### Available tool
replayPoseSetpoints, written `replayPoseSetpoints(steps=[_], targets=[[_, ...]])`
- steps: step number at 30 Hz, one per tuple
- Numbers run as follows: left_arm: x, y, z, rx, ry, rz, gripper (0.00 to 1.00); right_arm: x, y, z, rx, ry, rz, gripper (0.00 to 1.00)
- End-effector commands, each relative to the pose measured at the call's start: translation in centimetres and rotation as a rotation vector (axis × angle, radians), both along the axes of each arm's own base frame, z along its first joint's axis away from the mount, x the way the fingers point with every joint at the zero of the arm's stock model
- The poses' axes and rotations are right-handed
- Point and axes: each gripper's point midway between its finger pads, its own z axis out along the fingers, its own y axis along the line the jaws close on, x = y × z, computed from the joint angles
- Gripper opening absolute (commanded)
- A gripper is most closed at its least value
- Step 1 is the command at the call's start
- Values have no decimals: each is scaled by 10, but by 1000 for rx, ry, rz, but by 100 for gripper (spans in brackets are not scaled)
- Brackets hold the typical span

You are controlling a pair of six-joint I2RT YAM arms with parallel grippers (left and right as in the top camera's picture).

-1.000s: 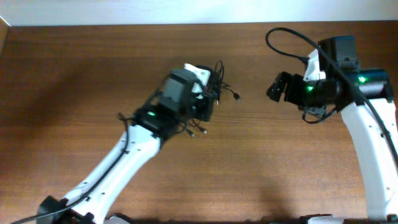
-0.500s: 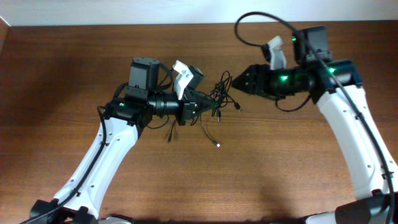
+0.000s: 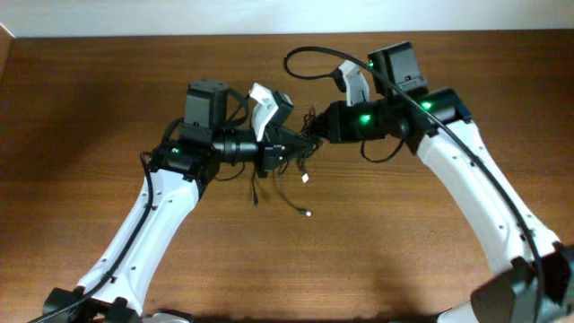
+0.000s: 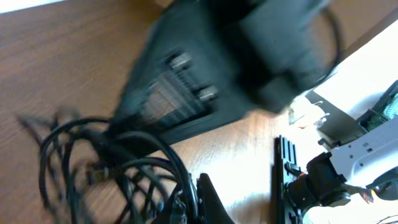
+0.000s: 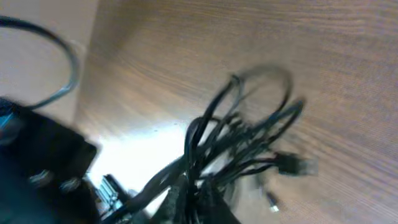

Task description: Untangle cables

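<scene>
The cables [image 3: 306,144] are a knotted bundle of thin black cords held above the table between both arms. My left gripper [image 3: 294,151] is shut on the bundle from the left. My right gripper [image 3: 316,135] is shut on it from the right, almost touching the left one. Loose strands with small plugs hang down [image 3: 308,213]. In the left wrist view the cable loops [image 4: 93,168] spread left of my shut left gripper [image 4: 189,208]. In the right wrist view the cables [image 5: 239,137] fan out from my right gripper [image 5: 196,202], with a plug [image 5: 292,165] dangling.
The wooden table [image 3: 90,108] runs to a pale wall at the back. The right arm's thick black cable [image 3: 309,56] arcs above the grippers. In the left wrist view the right arm's black body [image 4: 217,62] looms close.
My right arm has swung left to the bundle and its jaws have gone from open to shut on the cables. The left arm raised the bundle and now holds still.
</scene>
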Motion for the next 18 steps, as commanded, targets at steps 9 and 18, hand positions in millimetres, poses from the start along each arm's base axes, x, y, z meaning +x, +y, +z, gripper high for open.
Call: replayPoseSetpoints(steps=[9,18], targets=[[45,96,16,-53,-16,236,0,37,-219,-69,-674,108,-662,4],[71,191,14,-59,22,510,0,15,-330,-73,-672,260,-940,4]])
